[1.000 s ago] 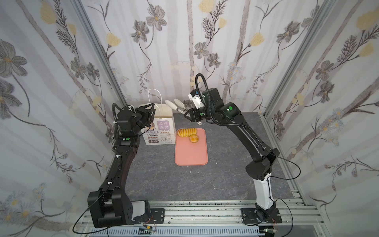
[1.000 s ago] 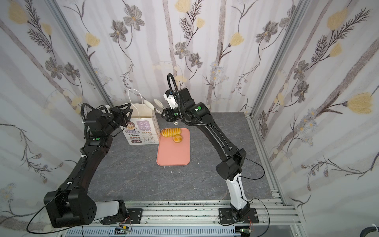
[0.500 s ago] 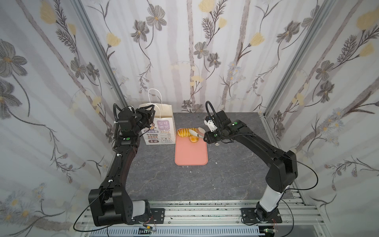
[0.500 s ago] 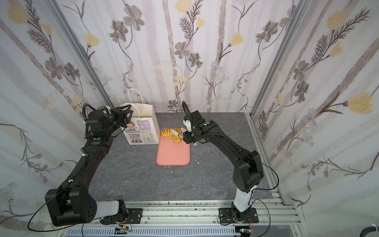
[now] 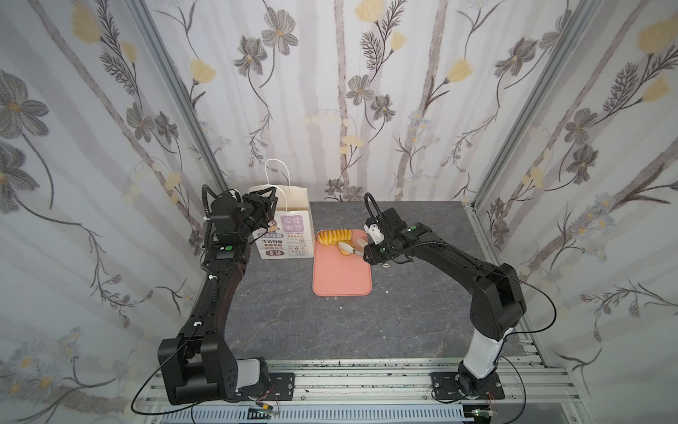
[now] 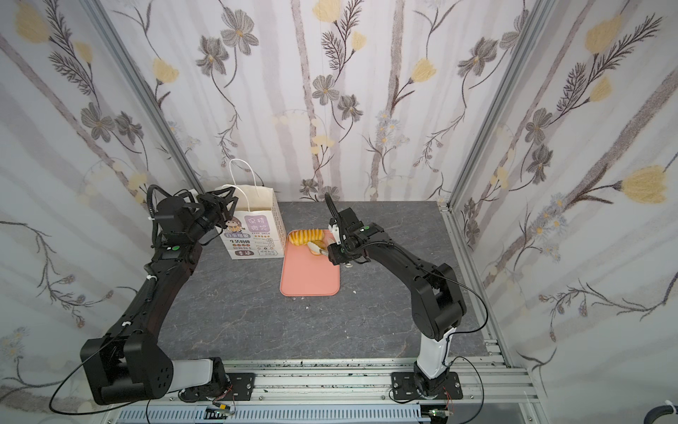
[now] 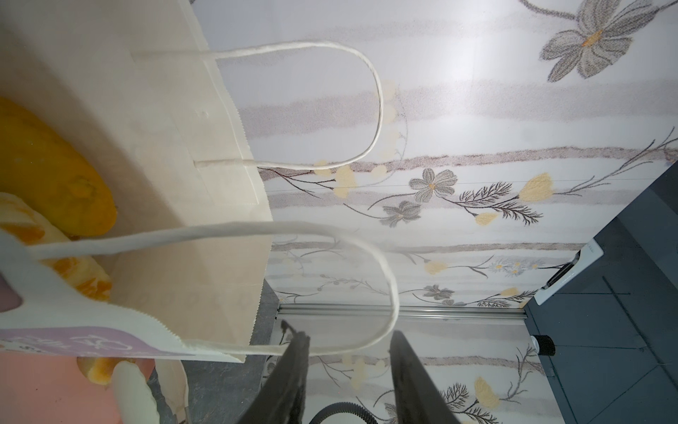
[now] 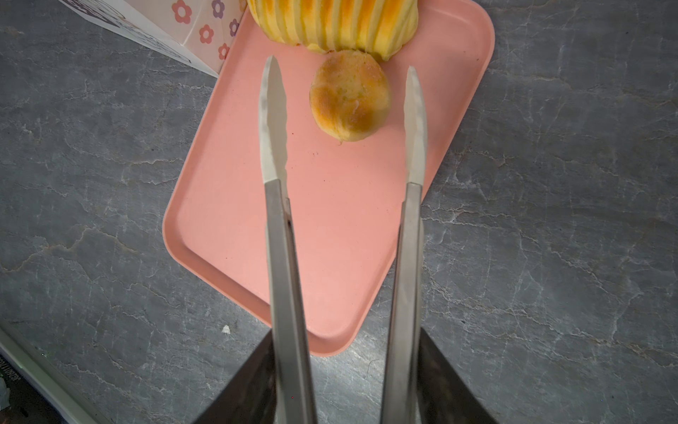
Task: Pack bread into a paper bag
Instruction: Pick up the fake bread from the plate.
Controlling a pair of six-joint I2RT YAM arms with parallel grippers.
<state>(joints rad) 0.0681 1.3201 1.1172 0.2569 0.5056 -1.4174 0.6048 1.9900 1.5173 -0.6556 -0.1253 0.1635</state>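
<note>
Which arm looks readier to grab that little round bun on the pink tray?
Right: the right gripper holds tongs straddling the round bun. The left gripper is by the paper bag, at its handle.

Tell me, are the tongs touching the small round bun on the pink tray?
Apart. In the right wrist view the tongs straddle the round bun, with bare pink tray showing between each tip and the bun.

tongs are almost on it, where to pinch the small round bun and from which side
Pinch the small round bun across its rounded flanks, coming from the pink tray's bare end: the tong tips straddle it that way, and the ridged loaf sits against its far side.
</note>
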